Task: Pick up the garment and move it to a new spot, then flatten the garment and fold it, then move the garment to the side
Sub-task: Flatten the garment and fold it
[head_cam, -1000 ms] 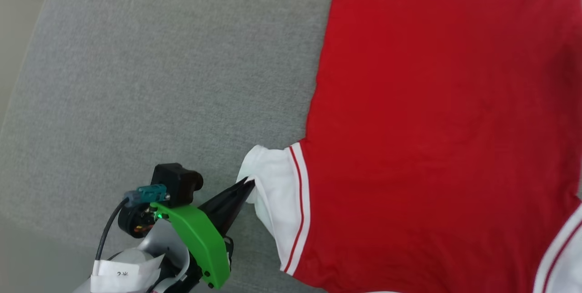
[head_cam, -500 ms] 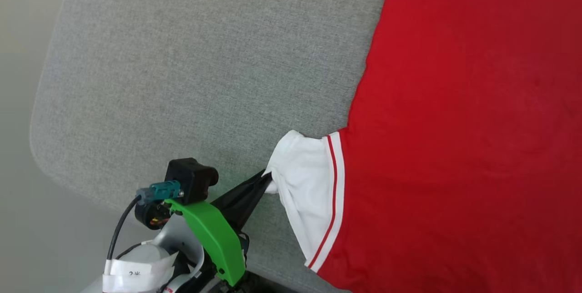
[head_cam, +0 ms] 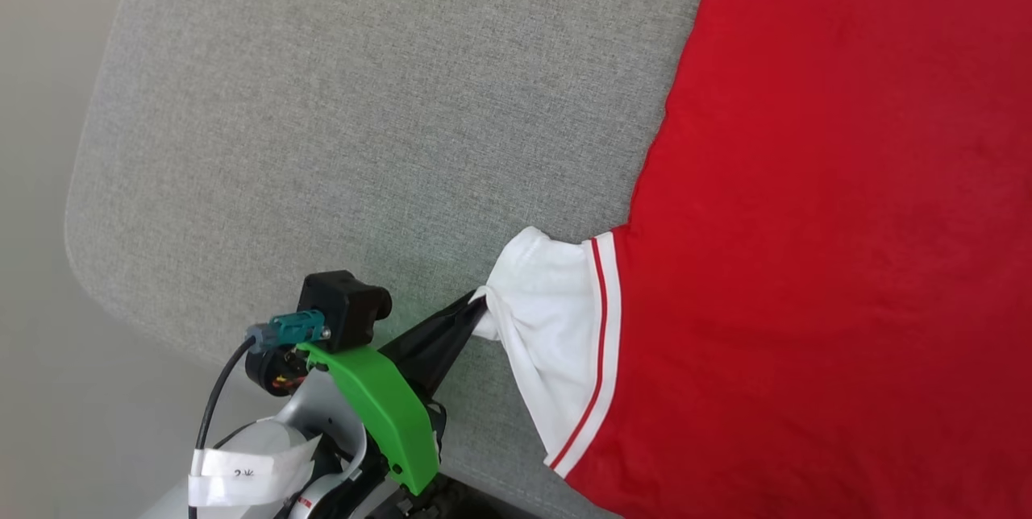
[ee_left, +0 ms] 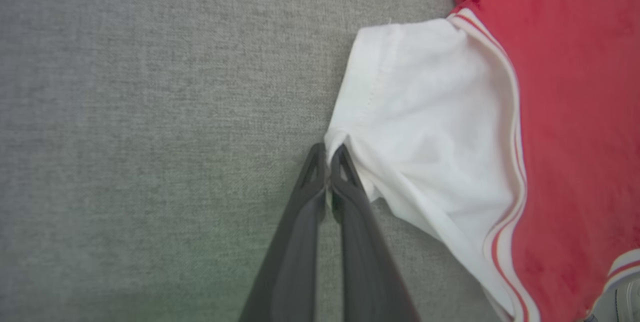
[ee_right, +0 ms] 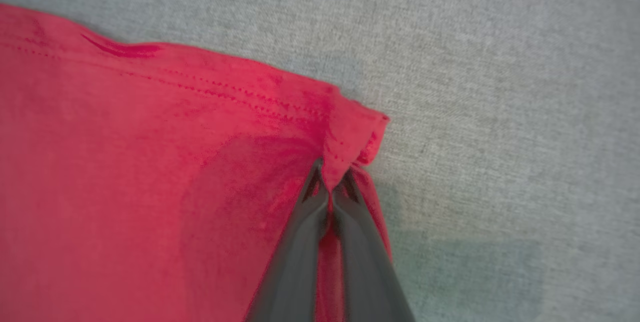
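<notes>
**Two-point grip established: garment held at sleeve and hem corner**

The right gripper (ee_right: pixel 330 184) has just been closed; in the right wrist view its jaws are pinched together on a bunched corner of the red hem (ee_right: pixel 357 129). The left gripper (head_cam: pixel 477 305) has been kept closed on the edge of the white sleeve (head_cam: pixel 556 317), which is drawn to a point at the fingertips. The garment (head_cam: pixel 806 221) is spread flat, plain red face up, on the grey fabric-covered bench (head_cam: pixel 363 100), toward the right of the head view. The shift in the head view is attributed to camera movement, not to the garment. With two points secured, the garment is judged ready to be lifted or drawn taut; folding is not yet begun.
</notes>
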